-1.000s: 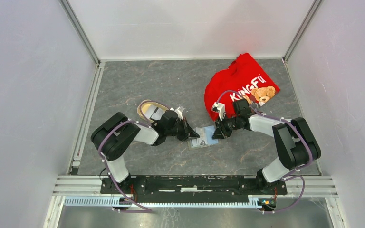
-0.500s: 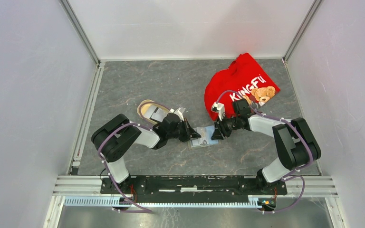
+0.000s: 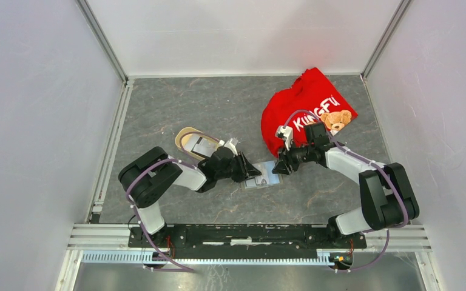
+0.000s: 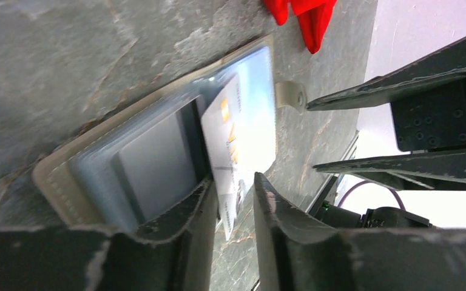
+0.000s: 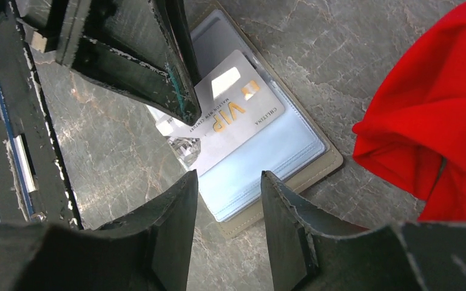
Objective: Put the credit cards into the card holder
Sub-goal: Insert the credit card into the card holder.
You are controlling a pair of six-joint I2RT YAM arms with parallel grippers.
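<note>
**Release of a card over the holder.** The left gripper (image 4: 233,182) is opening: a second ago its jaws were shut, and now they are standing slightly apart with the near corner of a pale credit card (image 5: 236,115) loose in the gap. The right gripper (image 5: 229,176), jaws well apart and holding nothing, is drawing back toward the red shirt (image 3: 306,103).

The card is lying slantwise on the open card holder (image 5: 279,163), which is resting flat on the stone-patterned table (image 3: 218,109) between both grippers. Whether its far end is sitting inside a pocket cannot be told.

The card is probably being let go, so seating may need checking.

Materials: a thin, rigid, glossy card with gold lettering, clear shiny sleeves in a stitched greyish cover, and soft crumpled cloth.
</note>
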